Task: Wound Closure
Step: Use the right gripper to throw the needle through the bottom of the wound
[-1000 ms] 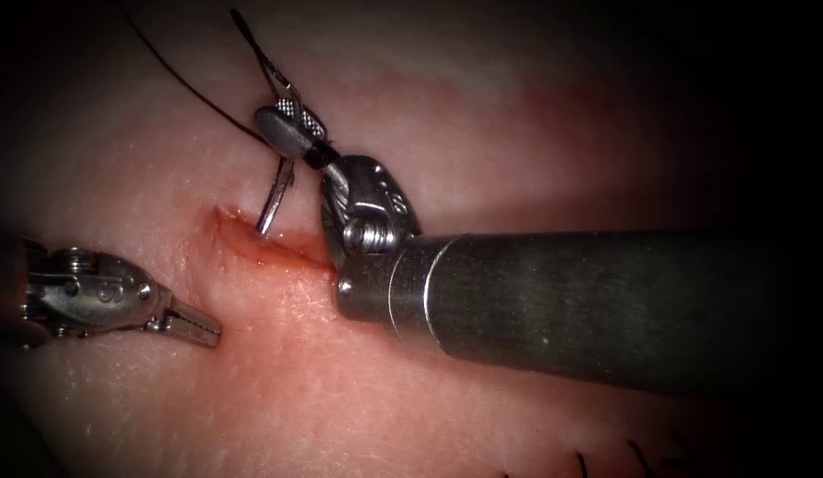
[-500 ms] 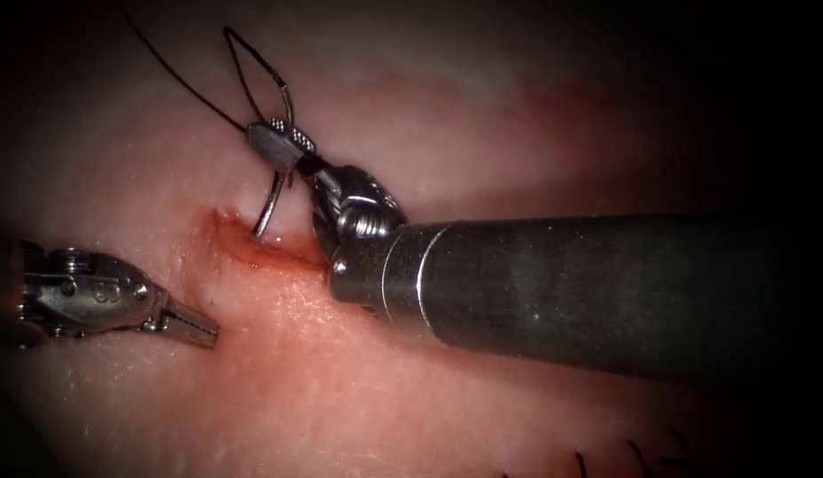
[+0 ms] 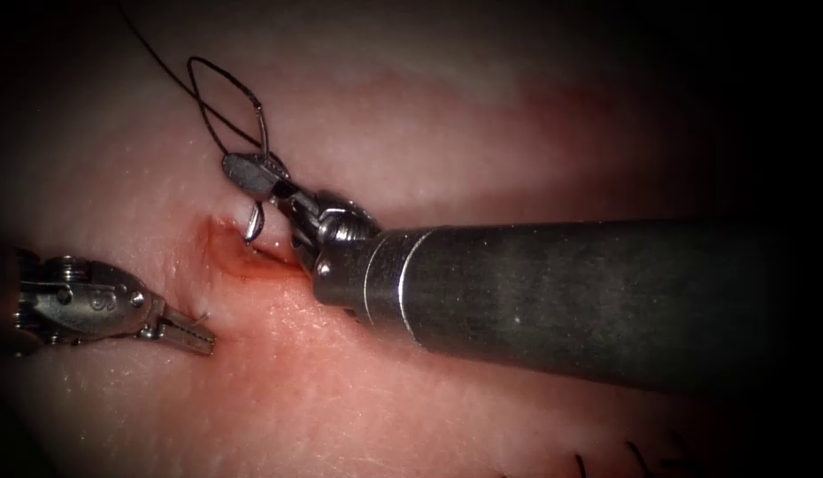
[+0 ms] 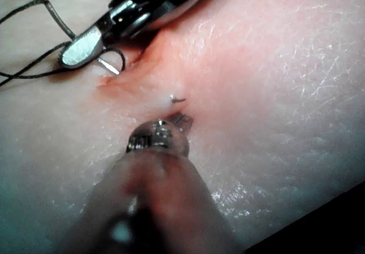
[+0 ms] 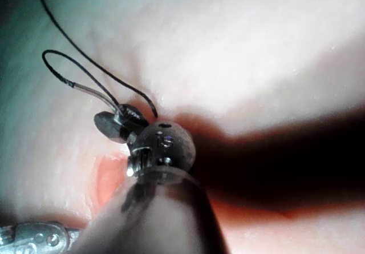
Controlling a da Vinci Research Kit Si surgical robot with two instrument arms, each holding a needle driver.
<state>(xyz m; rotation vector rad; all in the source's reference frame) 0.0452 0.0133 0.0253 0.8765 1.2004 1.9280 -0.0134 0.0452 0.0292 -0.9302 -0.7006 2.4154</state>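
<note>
Right tool (image 3: 252, 171), entering from the right on a thick dark shaft, has its jaws clamped on the needle (image 3: 253, 221) near its thread end. The needle curves down from the jaws, its lower part entering the tissue (image 3: 482, 115) at the upper lip of the cut (image 3: 252, 258), near the cut's left end. In the left wrist view the same tool (image 4: 85, 45) grips the needle (image 4: 111, 67) right at the wound edge, and a small glint of metal, apparently the needle tip (image 4: 178, 99), pokes out of the tissue on the other side of the cut.

Thread (image 3: 221, 102) loops above the right tool's jaws & trails off toward the upper left.

Left tool (image 3: 192, 336) sits below & left of the cut, jaws closed, holding nothing, tip just beside that glint, resting at the tissue surface.

Red fluid (image 3: 270, 265) lines the cut. Open tissue lies above the loop & below the right shaft. Short cut ends of thread (image 3: 637, 460) sit at the lower right edge, well apart from both tools.
</note>
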